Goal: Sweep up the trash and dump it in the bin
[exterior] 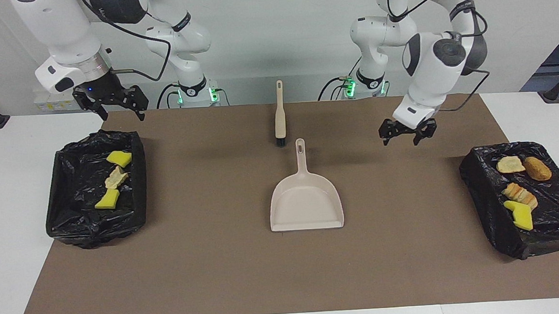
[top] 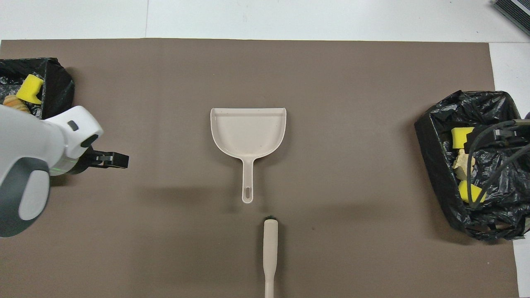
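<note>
All the trash I see lies in two black-lined bins. The bin (exterior: pixel 140 193) at the right arm's end holds two yellow sponge chunks (exterior: pixel 119 158) and a tan lump (exterior: pixel 116 177). The bin (exterior: pixel 482 199) at the left arm's end holds bread-like lumps (exterior: pixel 537 168) and a yellow sponge (exterior: pixel 519 214). My left gripper (exterior: pixel 399 140) hangs open and empty over the mat, between the dustpan and that bin. My right gripper (exterior: pixel 118 110) is open and empty, raised above the robots' edge of its bin.
A beige dustpan (exterior: pixel 305 201) lies flat mid-mat, its handle pointing toward the robots. A beige brush (exterior: pixel 279 114) lies just nearer to the robots than the handle. Brown mat (exterior: pixel 227 265) covers the table. Cables (top: pixel 492 140) hang over the bin at the right arm's end.
</note>
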You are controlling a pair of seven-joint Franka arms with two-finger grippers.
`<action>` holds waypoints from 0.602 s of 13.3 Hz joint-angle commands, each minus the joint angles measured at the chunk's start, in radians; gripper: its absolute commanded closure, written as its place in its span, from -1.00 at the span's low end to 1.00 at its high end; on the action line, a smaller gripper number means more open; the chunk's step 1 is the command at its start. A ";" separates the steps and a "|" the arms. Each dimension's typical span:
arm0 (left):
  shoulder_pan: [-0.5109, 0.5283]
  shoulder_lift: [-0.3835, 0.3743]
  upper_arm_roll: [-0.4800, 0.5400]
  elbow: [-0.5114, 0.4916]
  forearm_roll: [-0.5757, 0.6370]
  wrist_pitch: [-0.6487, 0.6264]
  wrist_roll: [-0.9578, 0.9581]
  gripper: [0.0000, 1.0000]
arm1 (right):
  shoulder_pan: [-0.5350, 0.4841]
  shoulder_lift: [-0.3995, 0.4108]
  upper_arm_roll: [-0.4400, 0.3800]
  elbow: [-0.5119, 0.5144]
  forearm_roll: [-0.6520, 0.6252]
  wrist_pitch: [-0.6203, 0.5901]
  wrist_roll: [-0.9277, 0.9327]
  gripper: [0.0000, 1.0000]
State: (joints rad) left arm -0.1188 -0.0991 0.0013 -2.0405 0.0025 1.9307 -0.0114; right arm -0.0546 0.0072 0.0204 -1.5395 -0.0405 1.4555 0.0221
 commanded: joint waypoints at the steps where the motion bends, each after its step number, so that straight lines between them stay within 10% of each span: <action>1: 0.062 0.012 -0.012 0.182 0.016 -0.189 0.106 -1.00 | 0.007 0.062 -0.008 0.129 0.005 -0.091 -0.037 -1.00; 8: 0.139 0.099 -0.006 0.544 0.004 -0.476 0.140 -1.00 | 0.013 0.053 -0.007 0.121 0.028 -0.058 -0.010 -1.00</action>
State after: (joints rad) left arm -0.0044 -0.0793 0.0021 -1.6249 0.0031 1.5394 0.1110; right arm -0.0446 0.0487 0.0204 -1.4389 -0.0291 1.3979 0.0175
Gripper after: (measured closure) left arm 0.000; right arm 0.000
